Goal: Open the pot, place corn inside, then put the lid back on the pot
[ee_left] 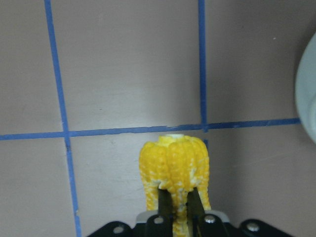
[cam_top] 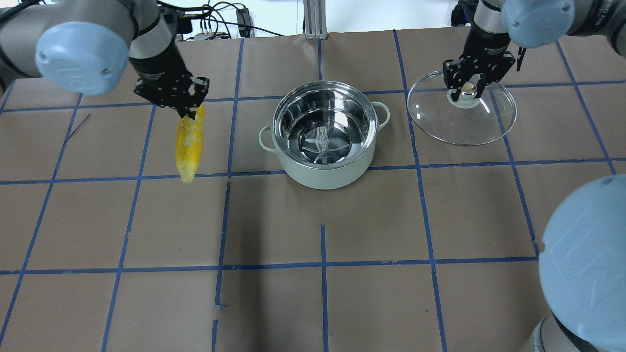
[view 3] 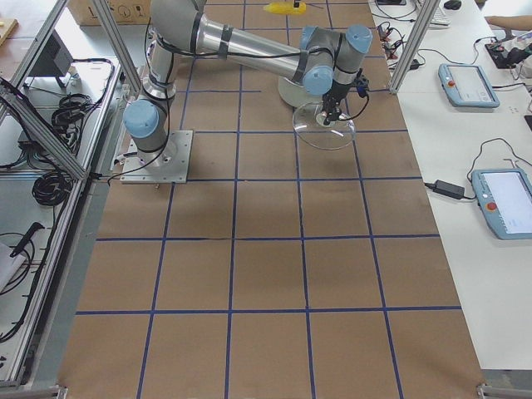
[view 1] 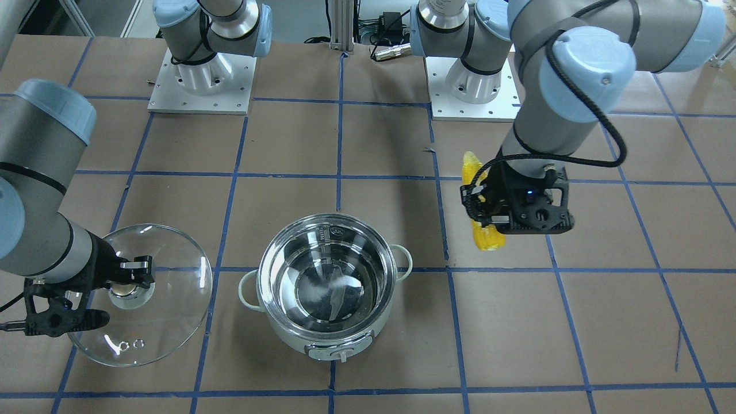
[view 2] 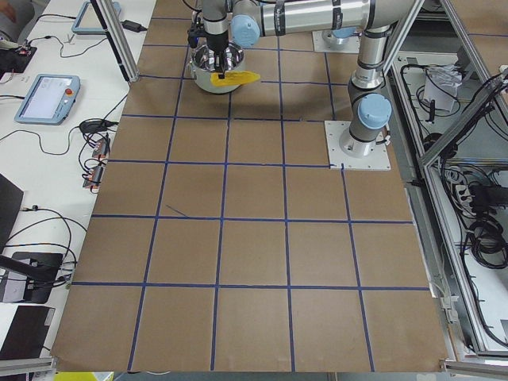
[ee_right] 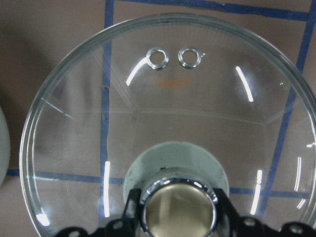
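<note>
Currently my left hand [cam_top: 191, 113] is clamped on one end of the corn [cam_top: 188, 146], beside the open pot [cam_top: 323, 177]: stiff, light, likely to pivot from an end-grip; across the pot my right hand [cam_top: 468, 92] pinches the knob [ee_right: 178, 207] of the fragile glass lid [cam_top: 462, 129].

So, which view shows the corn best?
The overhead view: the corn shows nearly whole, held in the left hand. In the front view the hand hides its middle; the left wrist view shows only one end; the side views show it small; the right wrist view, nothing.
</note>
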Controlling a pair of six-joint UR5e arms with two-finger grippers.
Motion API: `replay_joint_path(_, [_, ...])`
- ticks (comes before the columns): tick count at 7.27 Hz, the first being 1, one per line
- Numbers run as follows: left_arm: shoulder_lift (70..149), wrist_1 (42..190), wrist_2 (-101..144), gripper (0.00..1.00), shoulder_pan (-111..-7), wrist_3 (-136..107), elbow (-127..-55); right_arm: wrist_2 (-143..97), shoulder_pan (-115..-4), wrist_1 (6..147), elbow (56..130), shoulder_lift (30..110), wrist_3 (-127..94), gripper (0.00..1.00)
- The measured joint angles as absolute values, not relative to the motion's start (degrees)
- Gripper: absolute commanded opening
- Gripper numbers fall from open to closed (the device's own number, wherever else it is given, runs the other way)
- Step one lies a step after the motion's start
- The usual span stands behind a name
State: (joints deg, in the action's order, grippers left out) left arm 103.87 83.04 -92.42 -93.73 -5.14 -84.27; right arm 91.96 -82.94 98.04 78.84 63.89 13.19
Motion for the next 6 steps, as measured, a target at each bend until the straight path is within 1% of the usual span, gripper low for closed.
replay_joint_path(3, [112.66, 83.34, -90.83, 0.16, -103.51, -17.6, -73.86, 90.89, -82.89, 99.68, 79.99, 64.03, 13.33, 0.04])
replay_joint_path(6, [117.97, 82.05, -86.67, 0.16, -105.92, -21.97, -68.54, 89.94, -82.88, 101.47, 80.4, 64.07, 14.8, 0.03])
